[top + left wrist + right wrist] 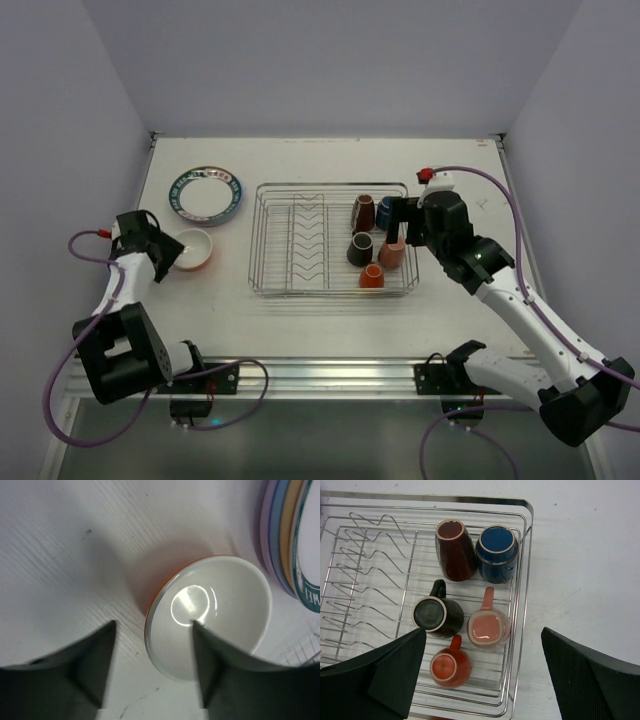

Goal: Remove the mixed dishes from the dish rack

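The orange bowl (193,250), white inside (215,610), stands on the table left of the dish rack (300,245). My left gripper (165,256) (154,623) is open astride the bowl's near rim, one finger over the inside and one outside, touching neither side. Stacked plates (205,195) (287,540) lie beyond the bowl. In the rack's right end (370,565) are several mugs: maroon (455,550), blue (497,552), black (436,614), pink (489,627) and orange (451,666). My right gripper (398,228) (483,630) hangs wide open above them, holding nothing.
The rack's zigzag dividers (305,240) hold no plates. The rack's right wall (522,605) runs close beside the pink mug. Side walls (90,150) close in the white table, and an aluminium rail (320,372) runs along its near edge.
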Available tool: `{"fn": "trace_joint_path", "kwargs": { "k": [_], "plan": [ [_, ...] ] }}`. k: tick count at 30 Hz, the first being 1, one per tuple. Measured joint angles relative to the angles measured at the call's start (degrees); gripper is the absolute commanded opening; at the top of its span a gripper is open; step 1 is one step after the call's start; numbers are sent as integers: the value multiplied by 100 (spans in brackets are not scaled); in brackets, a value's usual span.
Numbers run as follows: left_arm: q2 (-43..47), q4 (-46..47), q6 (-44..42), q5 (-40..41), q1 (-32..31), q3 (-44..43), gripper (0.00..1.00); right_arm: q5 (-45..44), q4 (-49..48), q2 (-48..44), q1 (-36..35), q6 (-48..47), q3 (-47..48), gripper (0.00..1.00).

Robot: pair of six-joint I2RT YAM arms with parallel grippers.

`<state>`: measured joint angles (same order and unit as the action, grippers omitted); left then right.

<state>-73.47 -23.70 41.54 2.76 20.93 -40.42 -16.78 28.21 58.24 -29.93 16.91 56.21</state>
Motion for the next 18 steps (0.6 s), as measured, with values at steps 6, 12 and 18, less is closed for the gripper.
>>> {"fn": "trace_joint_path", "kwargs": {
  "k": [6,12,18],
  "plan": [
    [756,-350,-92,269,0,-284,100,55,-52,114,0,-9,-22,99],
    [1561,-562,-874,20,-256,-942,100,444,-365,87,0,-46,-249,99],
    [2085,-619,-1421,219,-2516,-1464,100,734,-413,334,-20,173,-57,99]
  ]
}}
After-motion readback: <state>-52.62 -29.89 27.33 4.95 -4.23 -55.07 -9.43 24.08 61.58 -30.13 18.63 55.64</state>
